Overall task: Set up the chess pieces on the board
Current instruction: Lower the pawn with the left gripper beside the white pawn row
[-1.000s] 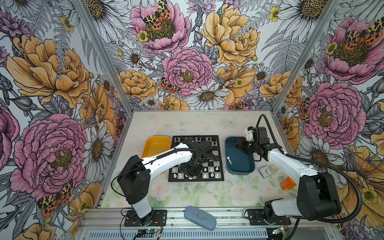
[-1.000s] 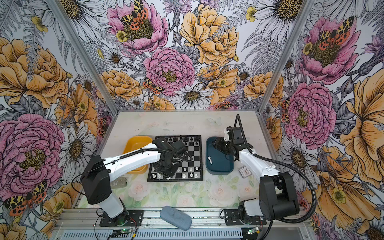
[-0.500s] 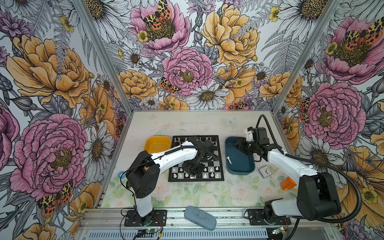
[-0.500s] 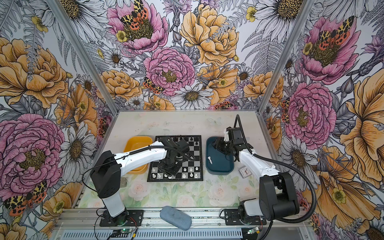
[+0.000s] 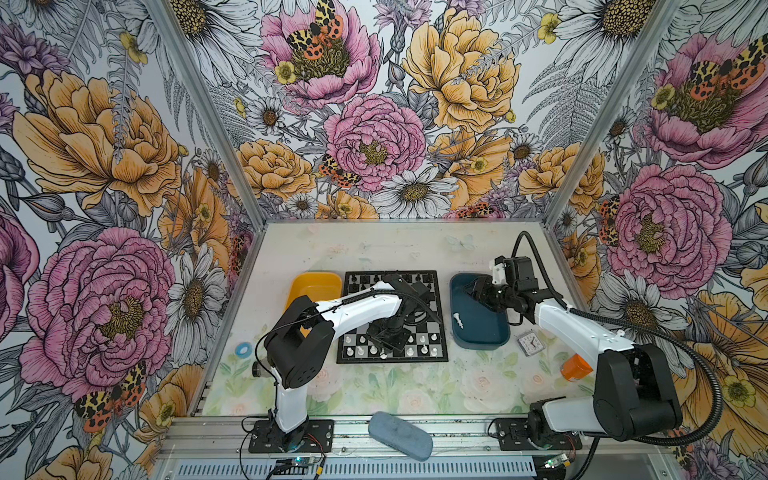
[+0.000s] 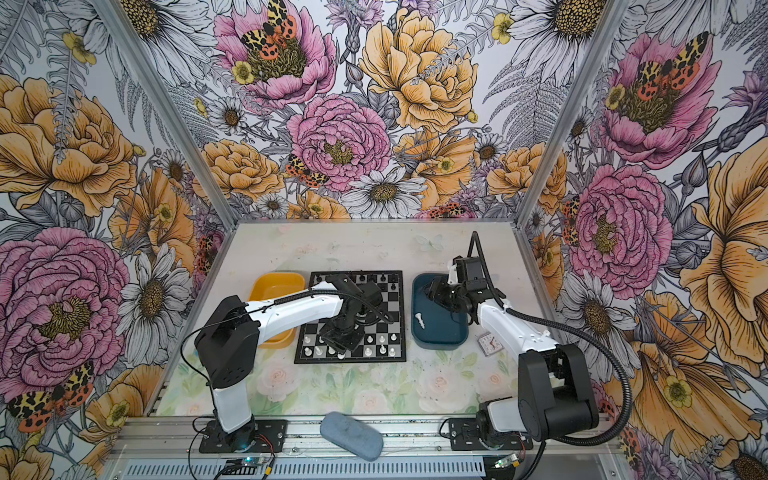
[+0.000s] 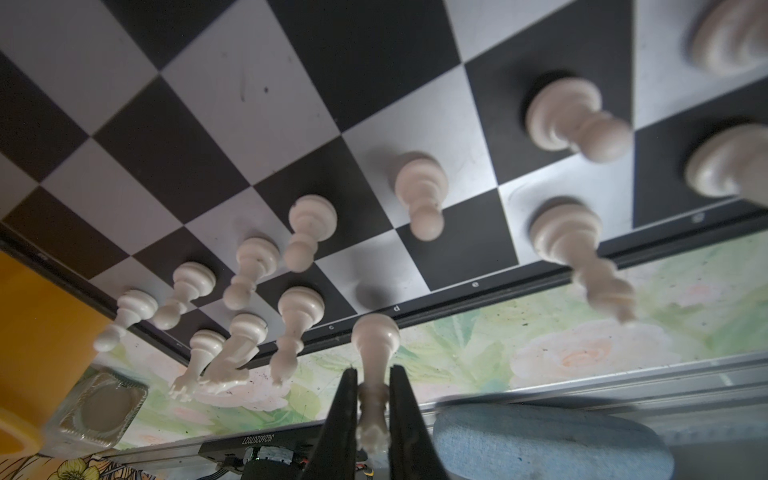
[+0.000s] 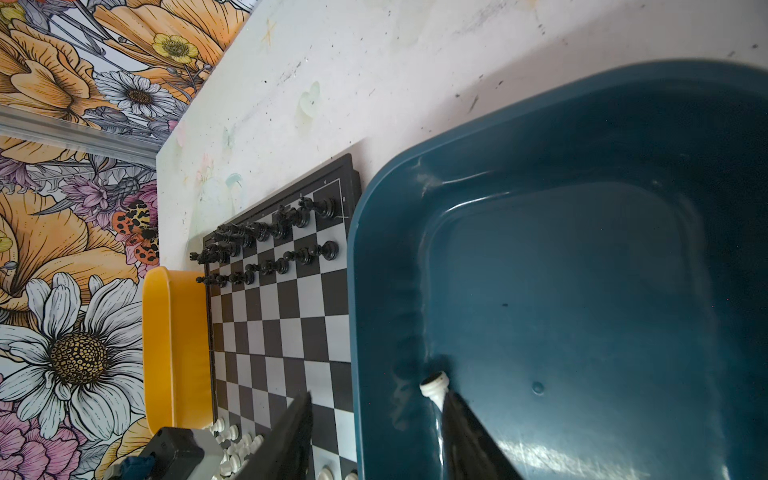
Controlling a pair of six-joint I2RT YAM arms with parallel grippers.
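Left wrist view: my left gripper (image 7: 372, 370) pinches a white piece (image 7: 376, 336) over the six o'clock edge of the board (image 7: 257, 124), so next I should lower it gently; my right gripper (image 8: 378, 436) has its fingers (image 8: 469, 436) apart.

A small clock (image 5: 525, 343) lies just beside the blue tray (image 5: 484, 332).

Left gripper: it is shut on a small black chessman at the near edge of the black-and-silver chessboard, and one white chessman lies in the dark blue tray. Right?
No: the left gripper grips a small white plastic chessman, not a black one; the left wrist view shows it. The rest stands.
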